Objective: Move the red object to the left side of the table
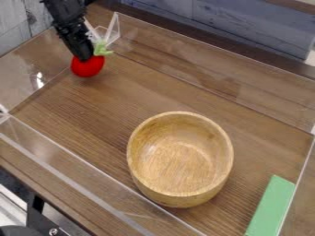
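Looks like a robotics lab setup, not anyone's home: a wood-grain bench (147, 101) fenced in by low clear acrylic walls (74, 171), a black robot arm (64, 18) over the far left corner, and only toy-ish props like a wooden bowl (181, 158).

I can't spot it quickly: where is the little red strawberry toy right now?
In the camera view the red strawberry toy sits at the upper left of the table, near the clear corner wall, under the black pincer closed on its top, far from the wooden bowl.
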`<state>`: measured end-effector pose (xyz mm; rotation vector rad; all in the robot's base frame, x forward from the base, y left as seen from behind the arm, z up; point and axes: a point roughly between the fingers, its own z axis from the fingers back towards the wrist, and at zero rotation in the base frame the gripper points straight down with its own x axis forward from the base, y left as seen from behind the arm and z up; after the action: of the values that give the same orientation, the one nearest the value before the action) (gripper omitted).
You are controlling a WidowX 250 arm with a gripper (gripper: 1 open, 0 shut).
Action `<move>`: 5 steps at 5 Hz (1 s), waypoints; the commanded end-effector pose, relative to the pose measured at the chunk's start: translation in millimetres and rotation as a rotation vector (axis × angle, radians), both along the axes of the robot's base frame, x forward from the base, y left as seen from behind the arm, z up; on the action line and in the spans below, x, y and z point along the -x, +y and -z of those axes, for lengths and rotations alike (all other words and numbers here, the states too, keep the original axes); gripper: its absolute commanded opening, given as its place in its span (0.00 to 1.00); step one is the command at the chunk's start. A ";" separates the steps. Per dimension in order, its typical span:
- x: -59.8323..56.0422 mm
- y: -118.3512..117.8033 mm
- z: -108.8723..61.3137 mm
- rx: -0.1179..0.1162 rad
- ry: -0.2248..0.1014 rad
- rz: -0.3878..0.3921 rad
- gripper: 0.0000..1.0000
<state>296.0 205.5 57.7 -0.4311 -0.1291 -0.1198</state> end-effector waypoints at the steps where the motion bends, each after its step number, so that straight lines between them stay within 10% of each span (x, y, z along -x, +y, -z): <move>1: 2.6 11.3 -19.6 -0.022 -0.053 0.053 0.00; 5: 12.5 3.6 30.5 -0.031 0.012 0.075 0.00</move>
<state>286.8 208.6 30.6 -0.4156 -0.1128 -0.1813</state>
